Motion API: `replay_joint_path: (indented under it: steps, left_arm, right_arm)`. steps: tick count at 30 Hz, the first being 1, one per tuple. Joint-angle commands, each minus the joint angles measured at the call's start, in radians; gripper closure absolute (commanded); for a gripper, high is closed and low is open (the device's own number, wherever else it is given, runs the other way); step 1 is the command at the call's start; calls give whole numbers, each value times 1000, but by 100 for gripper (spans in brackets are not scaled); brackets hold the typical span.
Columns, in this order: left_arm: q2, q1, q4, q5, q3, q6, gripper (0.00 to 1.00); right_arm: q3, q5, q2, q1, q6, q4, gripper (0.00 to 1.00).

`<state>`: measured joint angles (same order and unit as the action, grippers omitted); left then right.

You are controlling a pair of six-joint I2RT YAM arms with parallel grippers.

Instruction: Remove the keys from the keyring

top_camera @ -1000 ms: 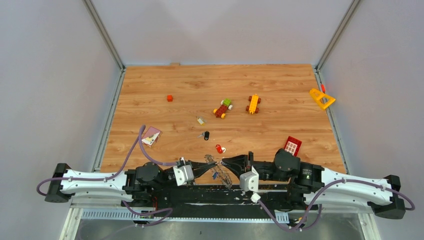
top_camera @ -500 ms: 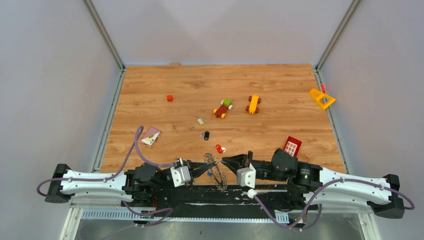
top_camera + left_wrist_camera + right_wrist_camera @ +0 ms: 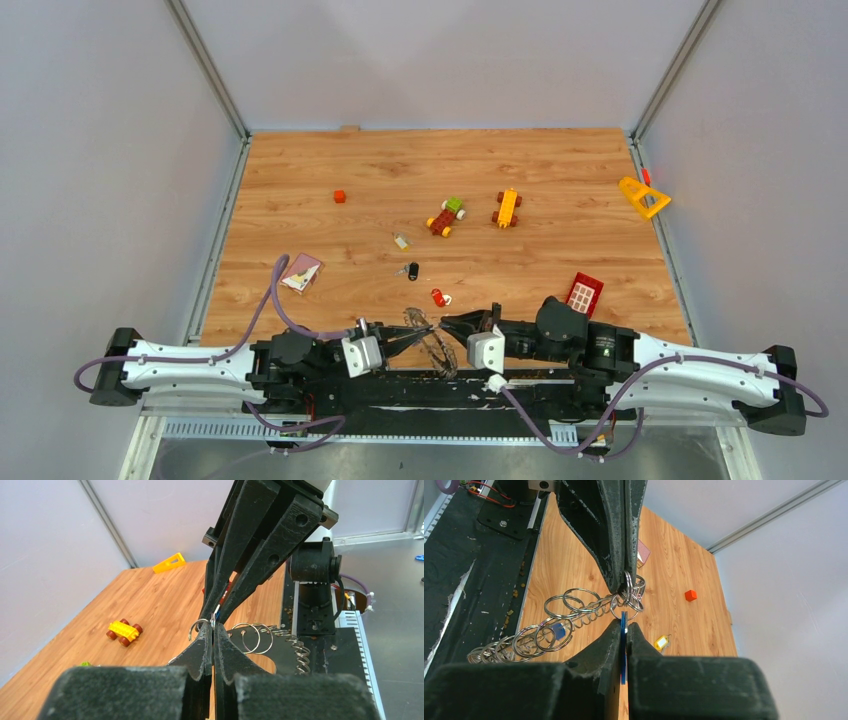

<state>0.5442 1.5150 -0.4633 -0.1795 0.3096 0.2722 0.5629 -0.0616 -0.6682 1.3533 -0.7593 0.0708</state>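
The keyring [image 3: 432,346] is a silver coiled wire loop carrying several small split rings, held up between my two grippers at the table's near edge. My left gripper [image 3: 410,334] is shut on one small split ring [image 3: 196,628] of it. My right gripper [image 3: 447,322] is shut on a blue key [image 3: 623,628] that hangs from a small ring [image 3: 623,611] right at the left fingertips. The two grippers meet tip to tip. Another blue key [image 3: 557,630] hangs on the coil [image 3: 589,606]. Loose keys lie on the table: black [image 3: 412,270], red [image 3: 438,297] and yellow [image 3: 401,241].
Two toy block vehicles [image 3: 446,216] [image 3: 507,208] stand mid-table. A yellow triangle [image 3: 643,197] lies at the far right, a red block [image 3: 585,292] near the right arm, an orange cube [image 3: 339,196] and a pink card [image 3: 301,273] on the left.
My right gripper is still close up to the left gripper's tips. The keyring between them still hangs at a slant.
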Motion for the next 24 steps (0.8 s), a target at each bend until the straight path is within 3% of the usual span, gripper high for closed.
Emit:
replay_joint_path:
  steps: [1,24]
  left_arm:
    - [-10,-4,-87,24,6,22,100]
    - [-40,-4,-104,10,-19,51,100]
  right_arm:
    - [48,-21,-4,1,29,-28,100]
    - [51,-31,21,1,18,18,100]
